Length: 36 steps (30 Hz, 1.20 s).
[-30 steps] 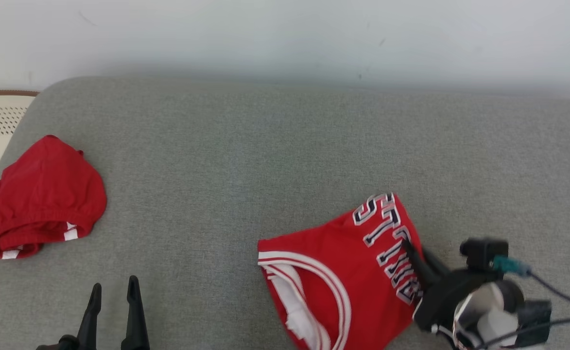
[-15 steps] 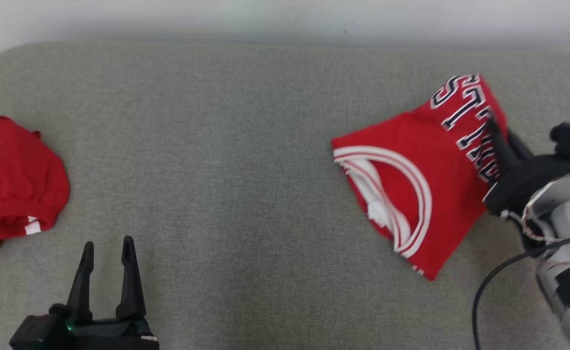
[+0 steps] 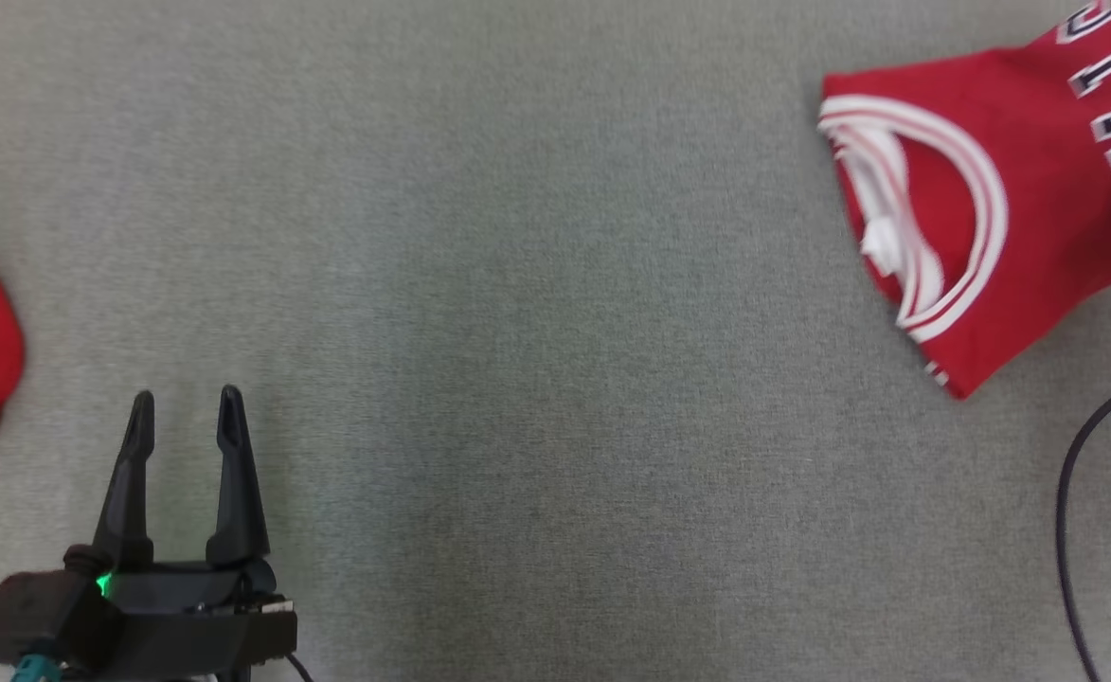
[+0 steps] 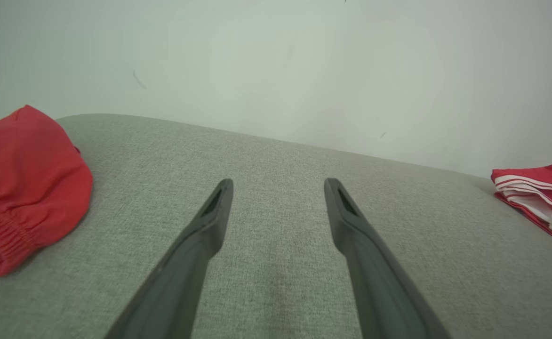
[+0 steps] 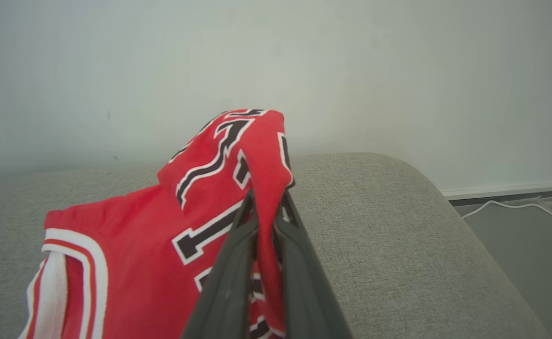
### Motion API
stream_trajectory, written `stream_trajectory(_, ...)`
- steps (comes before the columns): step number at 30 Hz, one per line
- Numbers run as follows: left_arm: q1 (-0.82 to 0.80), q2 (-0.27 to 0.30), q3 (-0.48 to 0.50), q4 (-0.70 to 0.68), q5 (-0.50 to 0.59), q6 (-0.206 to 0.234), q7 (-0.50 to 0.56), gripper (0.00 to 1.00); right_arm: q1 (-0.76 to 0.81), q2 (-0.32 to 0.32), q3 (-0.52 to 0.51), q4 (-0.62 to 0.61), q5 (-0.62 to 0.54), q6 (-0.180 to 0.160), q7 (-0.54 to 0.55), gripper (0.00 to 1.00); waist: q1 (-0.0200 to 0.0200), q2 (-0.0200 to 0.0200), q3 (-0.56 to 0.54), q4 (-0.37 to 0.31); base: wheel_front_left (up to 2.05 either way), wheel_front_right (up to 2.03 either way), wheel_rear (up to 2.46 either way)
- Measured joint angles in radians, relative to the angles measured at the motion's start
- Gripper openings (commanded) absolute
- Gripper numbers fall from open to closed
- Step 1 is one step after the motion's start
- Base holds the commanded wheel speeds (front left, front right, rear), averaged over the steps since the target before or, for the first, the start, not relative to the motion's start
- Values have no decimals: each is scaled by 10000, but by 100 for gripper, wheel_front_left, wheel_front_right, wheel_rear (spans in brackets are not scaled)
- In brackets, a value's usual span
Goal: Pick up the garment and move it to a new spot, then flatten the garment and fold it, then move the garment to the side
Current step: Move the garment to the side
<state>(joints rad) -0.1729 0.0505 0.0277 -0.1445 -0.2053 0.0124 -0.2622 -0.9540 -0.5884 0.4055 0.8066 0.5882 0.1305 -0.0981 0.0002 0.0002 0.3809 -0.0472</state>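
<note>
A red basketball jersey (image 3: 981, 199) with white trim and dark block lettering is seen lying folded toward the right end of the grey sofa cushion (image 3: 517, 332). Its lettered edge is lifted off the cushion and clamped between the nearly closed fingers of the right gripper (image 5: 266, 202), while the trimmed neckline end rests on the cushion. The left gripper (image 3: 186, 398) is held low over the cushion's near left part, its fingers spread wide with nothing between them. A pair of red shorts (image 4: 26, 179) with an elastic waistband is left at the cushion's left end, well apart from the jersey. A dark cable (image 3: 1071, 511) is seen hanging over the cushion's right side.

Since the jersey is already flat and doubled over, the last step is judged to be in hand: the folded garment is being taken to the side. For the next move, the held edge should be carried toward the cushion's right end without being raised so far that the fold is pulled open. The jersey should then be lowered, the fingers parted and the gripper drawn clear. The cable should be kept off the cloth.
</note>
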Motion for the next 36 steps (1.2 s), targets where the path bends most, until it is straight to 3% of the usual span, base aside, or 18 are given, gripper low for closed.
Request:
stream_trajectory(13,-332,0,309,-671,596,-209,0,100,-1723,-769,600,1440,-464,0,-305,0,-1,1,1149,-546,0,0,0)
stream_trajectory(26,-333,0,556,-986,773,-370,0,100,-2667,-963,1185,2441,-594,0,-943,0,-1,0,1559,-698,0,0,0)
stream_trajectory(27,-334,2,552,-982,771,-370,0,100,-2701,-974,1216,2512,-596,0,-966,39,-1,0,1557,-674,0,0,0)
stream_trajectory(28,-335,2,541,-980,767,-360,0,100,-2725,-986,1273,2631,-608,0,-957,57,-2,0,1551,-649,0,0,0)
stream_trajectory(29,-335,2,527,-976,752,-332,0,100,-2732,-989,1319,2757,-612,0,-941,100,-3,0,1537,-630,0,0,0)
stream_trajectory(36,-326,2,506,-790,583,-205,0,100,-2974,-972,1561,3308,-1043,0,-1124,100,-2,-1,1263,-528,0,0,0)
